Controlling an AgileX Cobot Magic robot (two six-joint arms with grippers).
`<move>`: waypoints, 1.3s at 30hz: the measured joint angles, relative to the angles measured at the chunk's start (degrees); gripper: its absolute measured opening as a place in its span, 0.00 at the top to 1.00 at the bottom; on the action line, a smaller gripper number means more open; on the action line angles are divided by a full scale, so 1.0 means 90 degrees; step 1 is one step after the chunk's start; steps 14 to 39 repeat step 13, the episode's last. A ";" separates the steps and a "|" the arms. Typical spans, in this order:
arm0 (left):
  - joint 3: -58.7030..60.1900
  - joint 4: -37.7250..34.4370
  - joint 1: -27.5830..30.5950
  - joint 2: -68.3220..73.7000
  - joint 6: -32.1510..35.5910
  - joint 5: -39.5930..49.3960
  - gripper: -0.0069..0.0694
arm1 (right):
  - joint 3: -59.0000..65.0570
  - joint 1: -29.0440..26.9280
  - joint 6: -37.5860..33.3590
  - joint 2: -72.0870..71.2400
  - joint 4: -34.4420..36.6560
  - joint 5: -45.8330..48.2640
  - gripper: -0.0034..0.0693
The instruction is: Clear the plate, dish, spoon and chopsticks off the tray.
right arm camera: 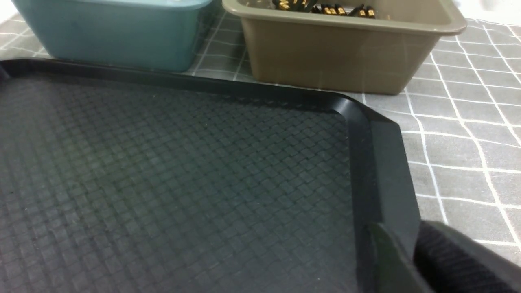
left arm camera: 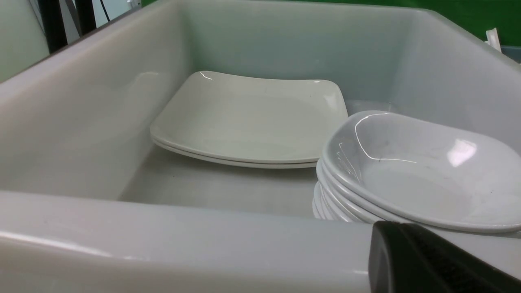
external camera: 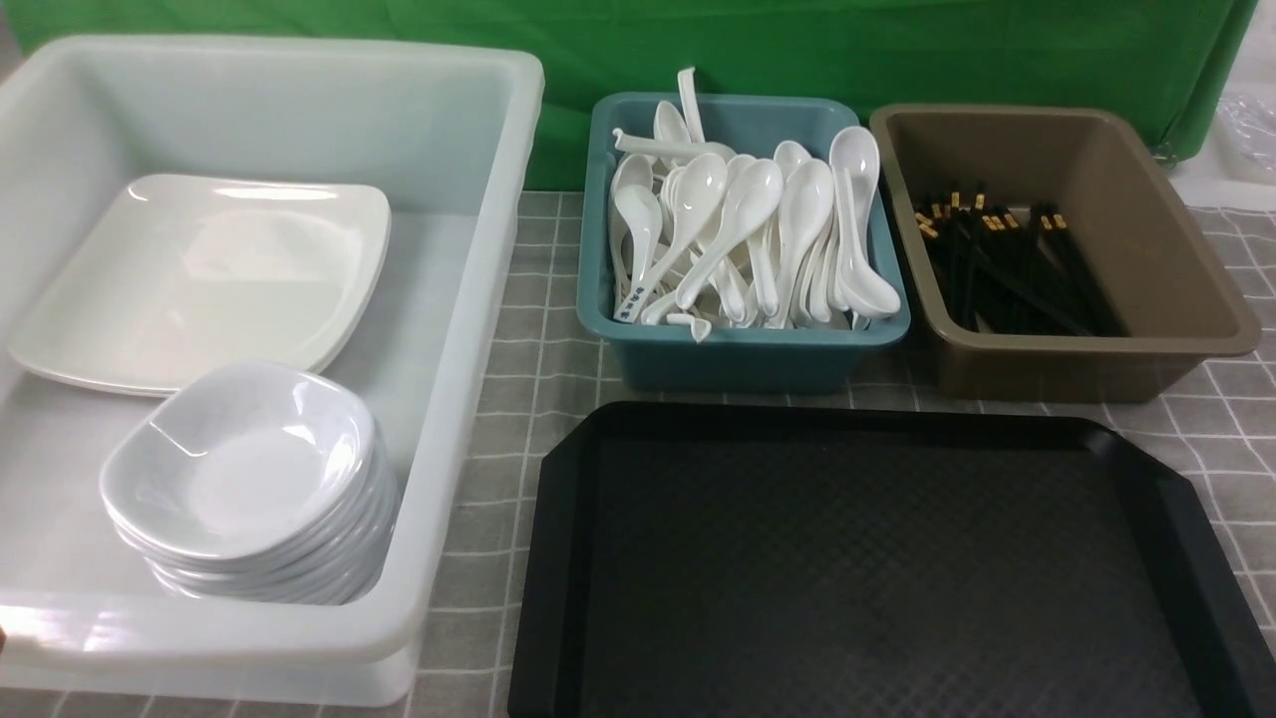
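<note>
The black tray (external camera: pixel 857 568) lies bare at the front; nothing rests on it. The white plate (external camera: pixel 199 269) lies in the big white tub (external camera: pixel 469 329), on top of another plate. The dish (external camera: pixel 239 459) tops a stack of like dishes beside it. White spoons (external camera: pixel 743 229) fill the teal bin (external camera: pixel 738 349); I cannot tell the task's spoon from the others. Black chopsticks (external camera: pixel 1007 269) lie in the brown bin (external camera: pixel 1087 359). Neither gripper shows in the front view. My left gripper (left arm camera: pixel 386 234) is shut and empty, just outside the tub's near wall. My right gripper (right arm camera: pixel 401 234) stands slightly open over the tray's right rim (right arm camera: pixel 386 171).
A grey checked cloth (external camera: pixel 538 379) covers the table. A green backdrop (external camera: pixel 897 50) hangs behind the bins. One spoon with blue marks (external camera: pixel 633 299) lies at the teal bin's front left. The tub, teal bin and brown bin stand close together behind and left of the tray.
</note>
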 joint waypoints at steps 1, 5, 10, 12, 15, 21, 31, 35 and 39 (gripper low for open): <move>0.0000 0.0000 0.0000 0.0000 0.0000 0.0000 0.91 | 0.0000 0.0000 0.0000 0.0000 0.0000 0.0000 0.71; 0.0000 0.0000 0.0000 0.0000 0.0000 0.0000 0.91 | 0.0000 0.0000 0.0000 0.0000 0.0000 0.0000 0.70; 0.0000 0.0000 0.0000 0.0000 0.0000 0.0000 0.91 | 0.0000 0.0000 -0.0006 0.0000 0.0000 0.0000 0.68; 0.0000 0.0000 0.0000 0.0000 0.0000 0.0000 0.91 | 0.0000 0.0000 -0.0006 0.0000 0.0000 0.0000 0.68; 0.0000 0.0000 0.0000 0.0000 0.0000 0.0000 0.91 | 0.0000 0.0000 -0.0006 0.0000 0.0000 0.0000 0.68; 0.0000 0.0000 0.0000 0.0000 0.0000 0.0000 0.91 | 0.0000 0.0000 -0.0006 0.0000 0.0000 0.0000 0.68; 0.0000 0.0000 0.0000 0.0000 0.0000 0.0000 0.91 | 0.0000 0.0000 -0.0006 0.0000 0.0000 0.0000 0.68; 0.0000 0.0000 0.0000 0.0000 0.0000 0.0000 0.91 | 0.0000 0.0000 -0.0006 0.0000 0.0000 0.0000 0.68; 0.0000 0.0000 0.0000 0.0000 0.0000 0.0000 0.91 | 0.0000 0.0000 -0.0006 0.0000 0.0000 0.0000 0.68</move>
